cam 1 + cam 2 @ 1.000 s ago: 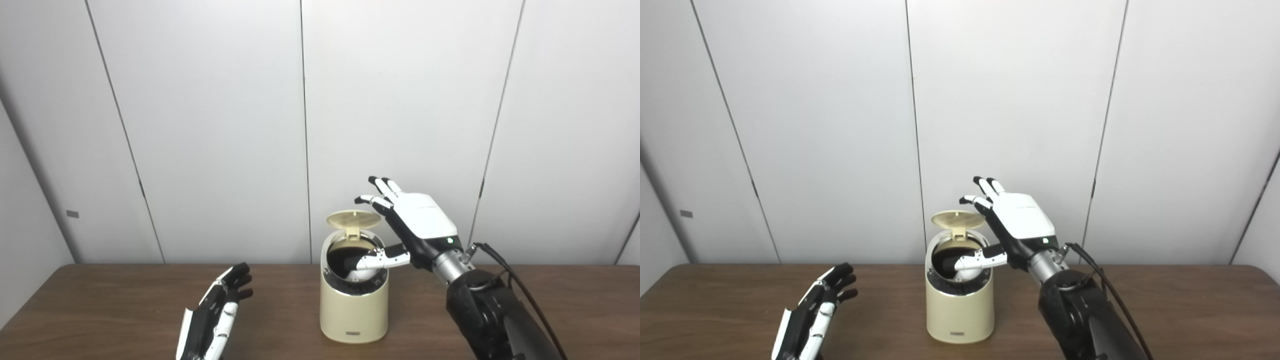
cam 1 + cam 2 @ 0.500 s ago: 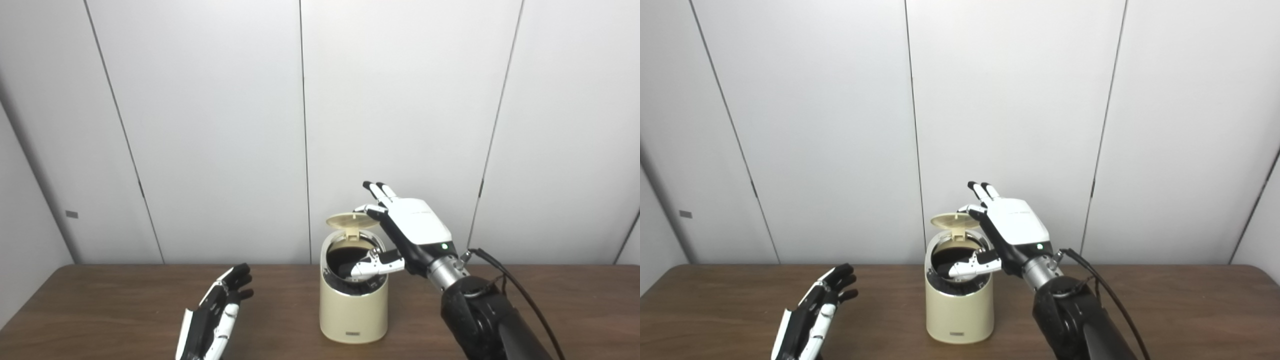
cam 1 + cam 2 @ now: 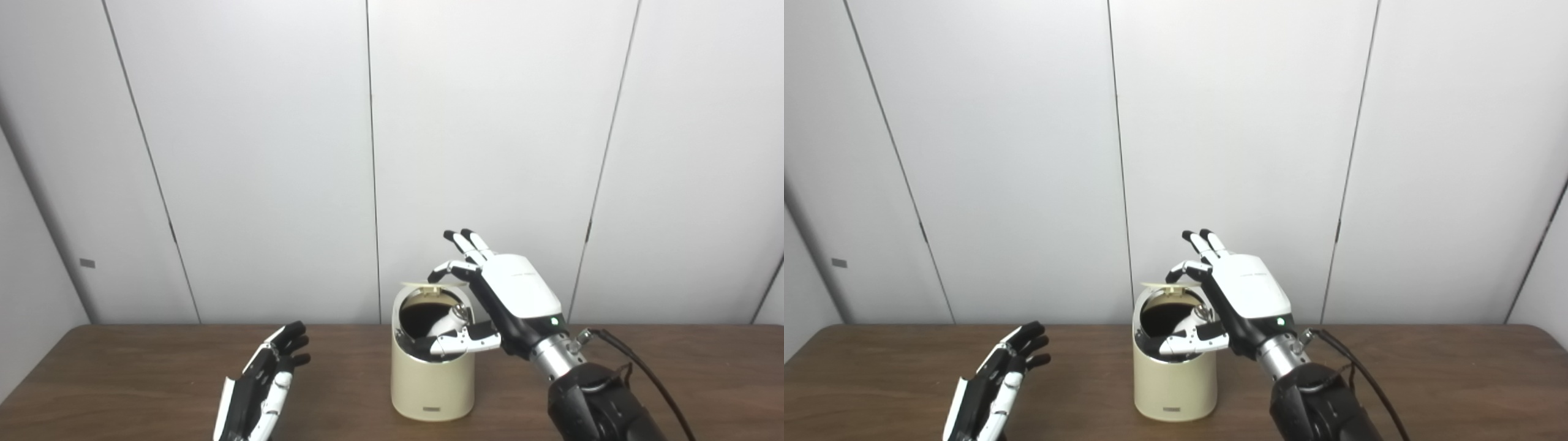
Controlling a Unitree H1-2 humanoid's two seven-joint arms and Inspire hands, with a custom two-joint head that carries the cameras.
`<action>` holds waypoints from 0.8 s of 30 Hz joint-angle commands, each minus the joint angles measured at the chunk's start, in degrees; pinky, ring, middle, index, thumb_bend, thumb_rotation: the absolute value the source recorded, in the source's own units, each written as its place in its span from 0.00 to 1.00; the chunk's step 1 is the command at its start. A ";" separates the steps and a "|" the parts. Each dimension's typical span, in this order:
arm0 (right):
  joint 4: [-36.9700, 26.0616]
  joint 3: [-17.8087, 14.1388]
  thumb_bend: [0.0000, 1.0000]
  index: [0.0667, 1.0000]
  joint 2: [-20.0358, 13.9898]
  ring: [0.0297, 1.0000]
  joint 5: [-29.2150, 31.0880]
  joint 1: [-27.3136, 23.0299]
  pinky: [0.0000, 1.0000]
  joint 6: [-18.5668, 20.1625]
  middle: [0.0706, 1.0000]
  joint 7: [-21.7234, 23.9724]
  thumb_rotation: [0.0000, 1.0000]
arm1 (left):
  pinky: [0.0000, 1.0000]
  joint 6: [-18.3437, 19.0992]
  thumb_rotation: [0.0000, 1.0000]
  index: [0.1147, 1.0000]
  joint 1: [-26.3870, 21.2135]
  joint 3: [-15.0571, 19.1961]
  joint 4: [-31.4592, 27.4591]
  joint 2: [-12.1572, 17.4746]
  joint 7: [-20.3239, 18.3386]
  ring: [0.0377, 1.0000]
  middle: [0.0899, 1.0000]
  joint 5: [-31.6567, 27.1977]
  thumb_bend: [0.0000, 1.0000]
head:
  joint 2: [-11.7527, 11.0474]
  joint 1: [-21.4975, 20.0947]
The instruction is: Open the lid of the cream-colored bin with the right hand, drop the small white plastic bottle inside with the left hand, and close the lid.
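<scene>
Over the bin [image 3: 432,383], right hand [image 3: 505,300] fingers spread on the lid [image 3: 422,285]; left hand [image 3: 263,386] open

The bin [image 3: 432,383] was a pale cream-yellow, plain all over, with a small dark label low on its front and a black interior. Its lid [image 3: 422,285] matched the cream body. The bottle [image 3: 446,321] inside showed white, with a grey cap. The right hand [image 3: 511,303] had a glossy white back, black palm and white fingers tipped in black (one tiny green light glowed near the silver wrist). The left hand [image 3: 260,386] was mostly black with white edging. The table [image 3: 122,380] was dark brown woodgrain; the wall [image 3: 245,153] was plain light grey with thin dark seams.
</scene>
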 commanded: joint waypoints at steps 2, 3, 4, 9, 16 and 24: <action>-2.77 -0.79 0.95 0.64 0.15 1.00 0.01 -1.15 0.91 0.50 0.97 -0.30 0.79 | 0.76 -1.27 0.65 0.80 -1.33 0.05 -2.11 0.13 -0.15 0.82 0.83 0.09 0.46 | 0.30 -0.10; -3.01 -0.77 0.95 0.64 0.16 1.00 -0.07 -0.91 0.91 0.61 0.97 -0.08 0.79 | 0.76 -1.27 0.65 0.80 -1.18 0.00 -2.31 0.15 -0.08 0.82 0.83 0.12 0.46 | 0.51 -0.13; -3.32 -0.73 0.95 0.64 0.17 1.00 -0.22 -0.70 0.91 0.86 0.97 0.27 0.80 | 0.76 -1.27 0.65 0.79 -1.03 -0.04 -2.56 0.15 0.06 0.83 0.83 0.24 0.46 | 0.73 -0.17; -4.78 -0.80 0.95 0.63 0.08 1.00 0.19 0.55 0.91 1.49 0.97 1.49 0.80 | 0.76 -1.24 0.65 0.79 0.10 -0.07 -4.27 -0.29 0.40 0.82 0.82 -0.29 0.46 | 2.17 -0.51; -7.64 -0.54 0.96 0.64 0.18 1.00 -0.78 2.99 0.93 3.54 0.97 3.92 0.80 | 0.78 -1.25 0.65 0.79 2.25 -0.32 -6.92 -0.37 0.15 0.83 0.83 -1.10 0.45 | 4.51 -0.29; -9.14 0.01 0.97 0.66 0.42 1.00 -1.57 5.01 0.89 5.72 0.98 6.55 0.82 | 0.76 1.42 0.63 0.77 4.93 -0.44 -13.11 -0.45 1.78 0.81 0.81 -1.98 0.45 | 9.12 0.24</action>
